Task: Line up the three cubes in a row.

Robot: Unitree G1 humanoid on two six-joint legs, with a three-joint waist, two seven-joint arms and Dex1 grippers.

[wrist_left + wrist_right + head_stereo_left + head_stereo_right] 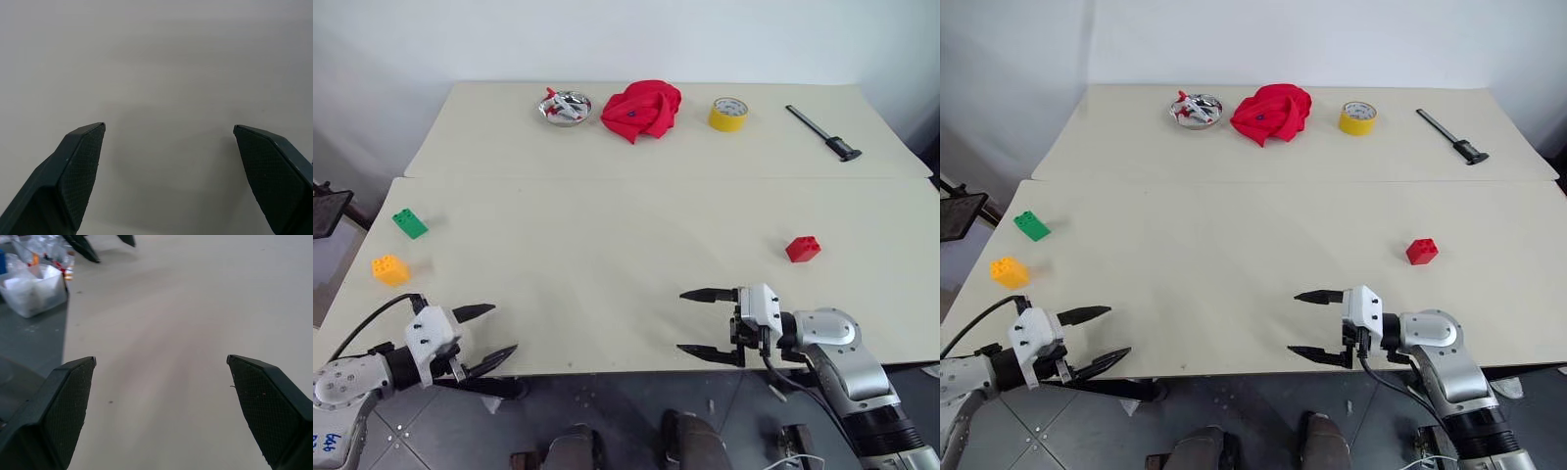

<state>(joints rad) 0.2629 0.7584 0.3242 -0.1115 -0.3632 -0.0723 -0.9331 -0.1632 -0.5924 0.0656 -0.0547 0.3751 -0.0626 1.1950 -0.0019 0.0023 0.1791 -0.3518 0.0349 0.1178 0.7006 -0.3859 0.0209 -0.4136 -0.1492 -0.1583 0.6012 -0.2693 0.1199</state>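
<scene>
Three studded cubes lie far apart on the cream table (607, 255). The green cube (409, 223) and the orange-yellow cube (389, 268) sit near the table's left edge, the red cube (803, 249) toward the right. My left gripper (499, 331) hovers open at the front left edge, below and right of the orange-yellow cube, holding nothing. My right gripper (690, 322) stands open at the front edge, pointing left, down and left of the red cube, also holding nothing. In the right wrist view the left gripper's fingertips (98, 244) show across bare tabletop.
Along the back of the table lie a metal bowl (565, 107), a crumpled red cloth (642, 108), a yellow tape roll (728, 114) and a dark caliper-like tool (826, 133). A seam (656, 177) runs across the table. A clear plastic bin (33, 286) stands on the floor.
</scene>
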